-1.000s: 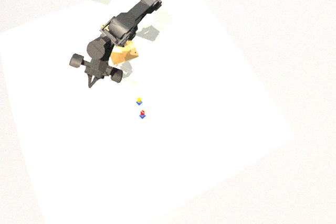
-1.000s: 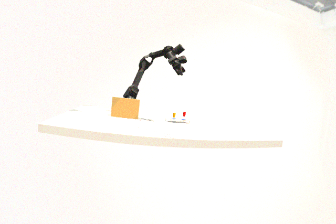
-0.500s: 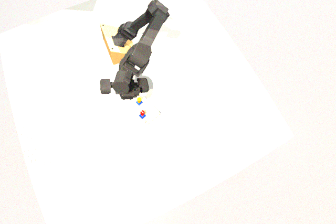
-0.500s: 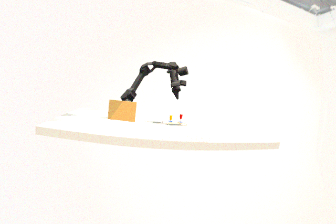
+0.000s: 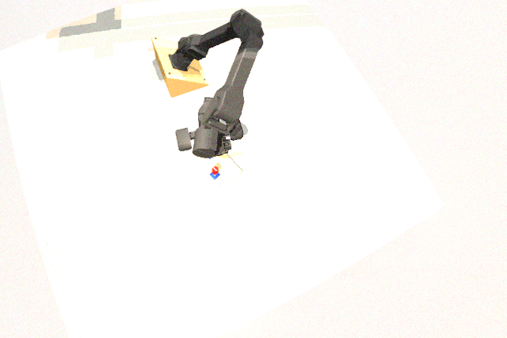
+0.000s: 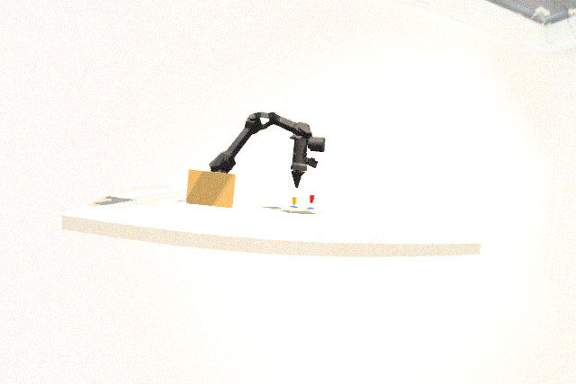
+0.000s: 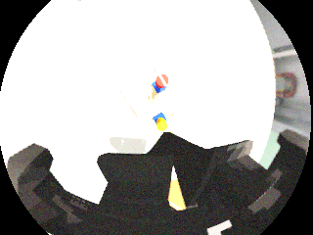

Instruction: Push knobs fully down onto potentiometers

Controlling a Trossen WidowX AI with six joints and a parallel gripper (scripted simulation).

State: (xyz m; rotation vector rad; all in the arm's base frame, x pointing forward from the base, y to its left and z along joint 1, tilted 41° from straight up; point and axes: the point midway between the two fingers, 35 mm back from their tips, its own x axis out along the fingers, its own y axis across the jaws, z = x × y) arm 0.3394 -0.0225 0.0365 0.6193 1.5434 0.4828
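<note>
The gripper [image 6: 296,184] is pointing straight down with its fingers closed on nothing, hanging above and apart from the yellow knob [image 6: 293,200]. The red knob [image 6: 310,198] is standing just beside it. Both knobs are standing upright, long axes vertical, on blue potentiometers [image 5: 215,175] on the pale circuit board [image 6: 288,209] on the table [image 6: 260,236].

Counted: two knobs, one red [image 6: 310,198] and one yellow [image 6: 293,200]. Two blue pots under them, one board [image 6: 297,210]. One arm [image 6: 260,130], one gripper [image 6: 296,183], one tan base box [image 6: 211,188], one table [image 6: 260,242].
</note>
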